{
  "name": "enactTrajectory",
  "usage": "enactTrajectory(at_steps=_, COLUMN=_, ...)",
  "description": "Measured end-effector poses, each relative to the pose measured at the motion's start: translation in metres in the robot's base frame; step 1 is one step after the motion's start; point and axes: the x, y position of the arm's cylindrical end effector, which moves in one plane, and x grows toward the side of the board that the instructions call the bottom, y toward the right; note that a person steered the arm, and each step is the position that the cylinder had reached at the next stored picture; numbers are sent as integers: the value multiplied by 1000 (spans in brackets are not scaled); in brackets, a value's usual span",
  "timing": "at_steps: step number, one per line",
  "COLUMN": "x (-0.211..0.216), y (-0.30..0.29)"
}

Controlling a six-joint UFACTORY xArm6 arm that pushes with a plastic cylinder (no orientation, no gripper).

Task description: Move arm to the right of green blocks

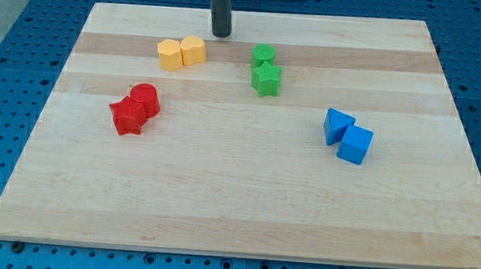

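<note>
Two green blocks sit touching at the view's upper middle: a green cylinder point(264, 56) and, just below it, a green star block point(266, 80). My tip point(221, 34) rests on the board near the top edge. It is to the left of and slightly above the green blocks, and just right of and above the yellow blocks. It touches no block.
Two yellow blocks point(181, 52) lie side by side left of the tip. A red cylinder point(145, 99) and a red star block point(127, 117) touch at the left. Two blue blocks point(348, 136) lie at the right. The wooden board point(234, 211) sits on a blue perforated table.
</note>
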Motion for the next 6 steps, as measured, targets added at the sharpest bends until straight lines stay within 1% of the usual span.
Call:
enactTrajectory(at_steps=1, x=-14, y=77)
enactTrajectory(at_steps=2, x=-24, y=122)
enactTrajectory(at_steps=3, x=-24, y=122)
enactTrajectory(at_steps=4, x=20, y=137)
enactTrajectory(at_steps=5, x=64, y=139)
enactTrajectory(at_steps=6, x=93, y=139)
